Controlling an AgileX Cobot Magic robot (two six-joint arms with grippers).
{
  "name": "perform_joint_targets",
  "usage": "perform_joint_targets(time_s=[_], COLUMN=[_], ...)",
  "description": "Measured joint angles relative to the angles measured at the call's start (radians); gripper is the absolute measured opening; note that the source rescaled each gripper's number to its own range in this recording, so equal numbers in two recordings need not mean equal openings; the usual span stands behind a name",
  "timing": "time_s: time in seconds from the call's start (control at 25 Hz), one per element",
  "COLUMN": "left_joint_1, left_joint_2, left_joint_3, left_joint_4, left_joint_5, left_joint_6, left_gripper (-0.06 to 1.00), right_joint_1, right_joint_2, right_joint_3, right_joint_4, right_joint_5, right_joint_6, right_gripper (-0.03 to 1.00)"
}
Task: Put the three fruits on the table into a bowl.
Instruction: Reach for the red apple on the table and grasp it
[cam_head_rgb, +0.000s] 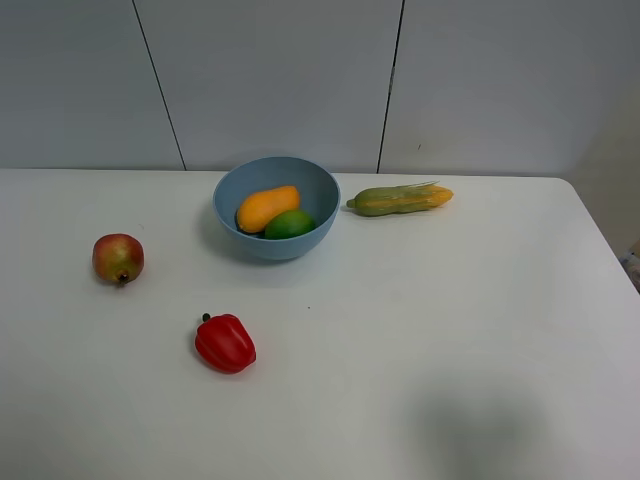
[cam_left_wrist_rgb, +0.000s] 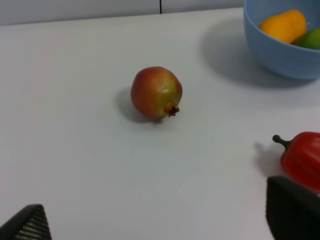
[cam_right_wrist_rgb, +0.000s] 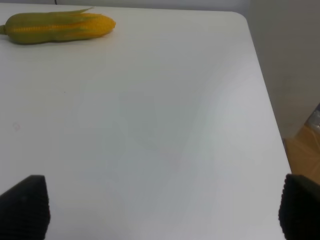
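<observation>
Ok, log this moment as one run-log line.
in bowl: mango, lime | on table: pomegranate, red pepper, corn | left gripper: open, empty | right gripper: open, empty

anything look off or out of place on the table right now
Nothing spilled, tipped or damaged. Outside the bowl are the corn, the red pepper and the pomegranate, the last lying on the table left of the bowl in the high view, while the mango and lime sit inside it.

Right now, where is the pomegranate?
Exterior high view: the pomegranate sits left on the table, left of the bowl, farther back than the red pepper.
</observation>
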Motion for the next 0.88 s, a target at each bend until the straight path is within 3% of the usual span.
perform_joint_targets(time_s=[0.36, 0.48, 0.6, 0.88], left_joint_1=[0.000, 0.000, 0.000, 0.000], left_joint_2=[0.010, 0.124, 0.314, 0.835], left_joint_3=[-0.001, -0.016, -0.045, -0.131], left_joint_4=[0.004, 0.005, 0.002, -0.046], left_joint_5=[0.000, -0.023, -0.127, -0.476], left_joint_6=[-0.001, -0.001, -0.001, -0.001], left_gripper=[0.44, 0.44, 0.44, 0.44], right_joint_1=[0.000, 0.000, 0.000, 0.000], right_joint_2=[0.000, 0.000, 0.000, 0.000], right_joint_3=[0.000, 0.000, 0.000, 0.000], right_joint_4=[0.000, -0.001, -0.001, -0.001], right_joint_5=[0.000, 0.000, 0.000, 0.000], right_joint_6=[0.000, 0.000, 0.000, 0.000], right_gripper=[0.82, 0.82, 0.82, 0.82])
